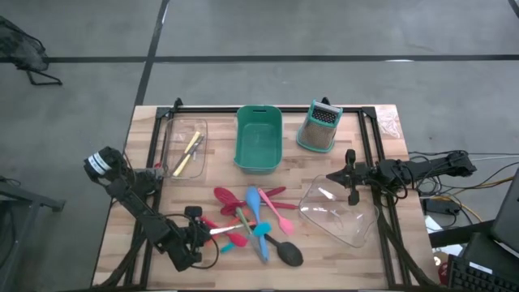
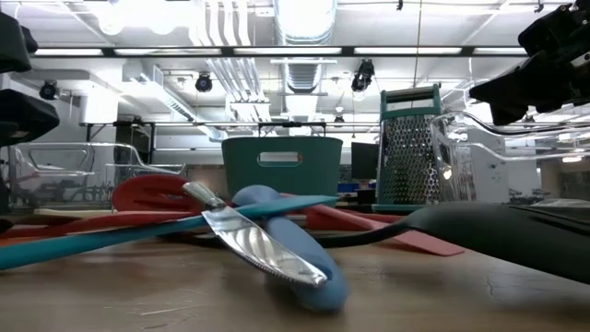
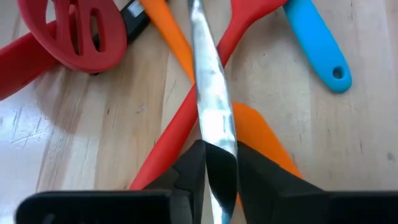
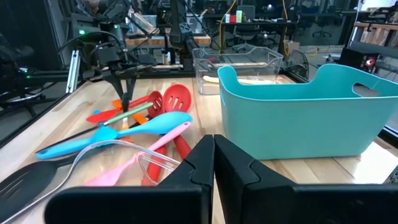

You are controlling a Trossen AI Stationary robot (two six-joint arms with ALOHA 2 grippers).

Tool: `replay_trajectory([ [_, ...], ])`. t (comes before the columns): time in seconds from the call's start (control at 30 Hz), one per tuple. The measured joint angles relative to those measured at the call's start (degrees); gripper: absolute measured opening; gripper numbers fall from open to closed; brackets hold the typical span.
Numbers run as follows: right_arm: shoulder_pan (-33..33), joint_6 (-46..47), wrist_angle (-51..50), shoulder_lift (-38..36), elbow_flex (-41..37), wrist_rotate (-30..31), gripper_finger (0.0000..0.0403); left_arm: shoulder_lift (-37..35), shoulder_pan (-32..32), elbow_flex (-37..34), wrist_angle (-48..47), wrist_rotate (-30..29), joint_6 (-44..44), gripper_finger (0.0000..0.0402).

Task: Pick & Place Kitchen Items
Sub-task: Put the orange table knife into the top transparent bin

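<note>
Several kitchen items lie in a heap at the table's middle: a red slotted spatula [image 1: 225, 197], a blue spoon [image 1: 255, 203], a pink spoon [image 1: 280, 215] and a black-headed spoon [image 1: 290, 255]. A silver table knife [image 3: 208, 93] lies over a red handle [image 3: 180, 118] and an orange utensil [image 3: 261, 134]. My left gripper [image 3: 221, 168] is at the heap's near left side [image 1: 207, 234], closing on the knife. My right gripper [image 1: 350, 180] is shut on nothing, level above a clear container at the right. My left gripper is closing around the knife's shiny flat length [image 3: 217, 146] with its two fingers, one finger at each long edge. The fingers slant down from the table's near left, and the knife runs on ahead between them. The knife rests across the red handle and the orange utensil.
A teal bin [image 1: 259, 138] stands at the far middle, with a teal-framed box grater [image 1: 319, 127] to its right. At the far left is a clear container [image 1: 185, 150] holding thin yellow tools. Another clear container [image 1: 336, 212] sits at the right, below my right arm.
</note>
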Motion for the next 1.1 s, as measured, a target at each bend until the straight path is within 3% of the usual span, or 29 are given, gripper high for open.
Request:
replay_trajectory([
  [0.5, 0.02, -0.01, 0.00, 0.02, 0.01, 0.00, 0.0008, -0.02, 0.00, 0.42, -2.16, -2.80, 0.71, 0.0059],
  [0.83, 0.02, -0.01, -0.02, 0.00, 0.00, 0.00, 0.0008, -1.59, 0.07, 0.42, -2.44, -3.88, 2.44, 0.0008],
  [1.1, 0.02, -0.09, 0.00, 0.00, 0.02, 0.00, 0.0008, -4.12, 0.04, 0.43, -2.73, -5.04, 3.26, 0.0006],
])
